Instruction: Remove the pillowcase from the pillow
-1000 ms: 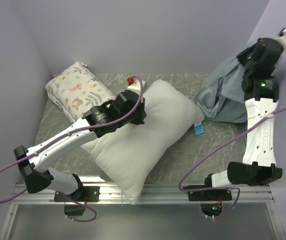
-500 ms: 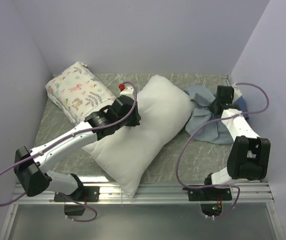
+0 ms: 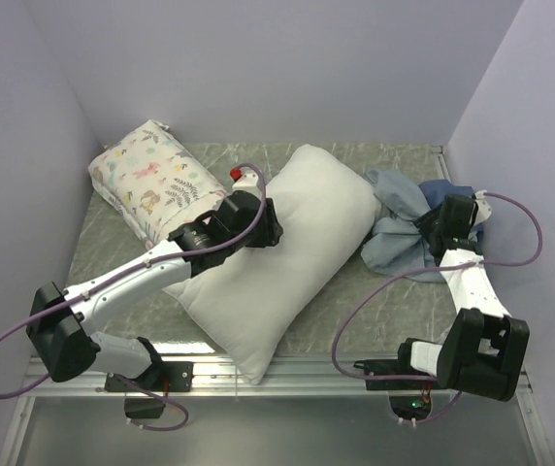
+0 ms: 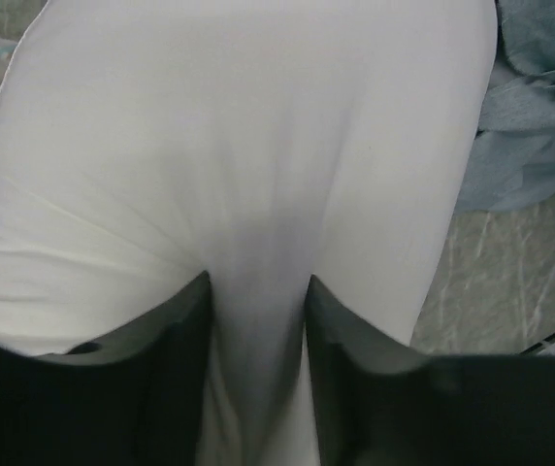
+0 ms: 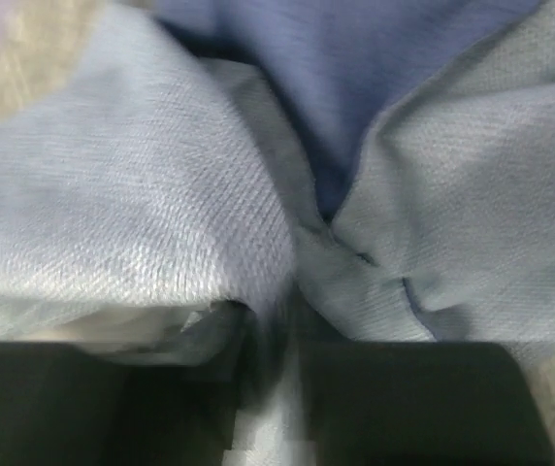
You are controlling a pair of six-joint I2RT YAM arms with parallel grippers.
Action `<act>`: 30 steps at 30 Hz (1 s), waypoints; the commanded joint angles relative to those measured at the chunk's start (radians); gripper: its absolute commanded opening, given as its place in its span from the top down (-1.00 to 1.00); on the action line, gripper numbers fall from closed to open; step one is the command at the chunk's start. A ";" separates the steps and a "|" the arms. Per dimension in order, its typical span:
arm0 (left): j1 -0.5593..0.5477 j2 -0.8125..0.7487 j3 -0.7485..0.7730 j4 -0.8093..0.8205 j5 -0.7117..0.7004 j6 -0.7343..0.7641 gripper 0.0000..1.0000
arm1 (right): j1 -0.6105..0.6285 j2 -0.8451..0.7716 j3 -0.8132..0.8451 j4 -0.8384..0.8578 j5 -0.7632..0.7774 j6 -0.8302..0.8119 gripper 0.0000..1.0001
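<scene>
The off-white pillow [image 3: 302, 218] lies bare and diagonal across the middle of the table. My left gripper [image 3: 270, 228] rests on its upper left side. In the left wrist view the gripper [image 4: 258, 282] is open, its fingers [image 4: 185, 330] pressed into the pillow [image 4: 258, 126] with only cloth surface between them. The pillowcase [image 3: 399, 238] is off the pillow, heaped grey-blue side out at the right. My right gripper [image 3: 431, 225] sits low on the heap. In the blurred right wrist view the pillowcase [image 5: 142, 194] bunches into the narrow gap of the parted right gripper [image 5: 270, 330].
A smaller floral-print pillow [image 3: 146, 180] lies at the back left corner. The marbled table top [image 3: 384, 301] is walled in on the left, back and right. A metal rail [image 3: 287, 374] runs along the near edge by the arm bases.
The right arm came down from high at the back right, and the hanging pillowcase now lies heaped on the table. Both grippers' jaws have parted. The pillow has settled flatter.
</scene>
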 commanded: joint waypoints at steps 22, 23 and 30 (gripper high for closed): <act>0.008 -0.397 0.013 -0.126 -0.187 0.144 -0.99 | 0.786 -0.326 0.248 -0.176 0.187 -0.101 -0.98; 0.008 -0.411 -0.001 -0.124 -0.191 0.137 -0.99 | 0.801 -0.330 0.247 -0.185 0.199 -0.102 -0.98; 0.007 -0.476 -0.093 -0.110 -0.210 0.111 -0.99 | 0.826 -0.398 0.199 -0.210 0.247 -0.144 -1.00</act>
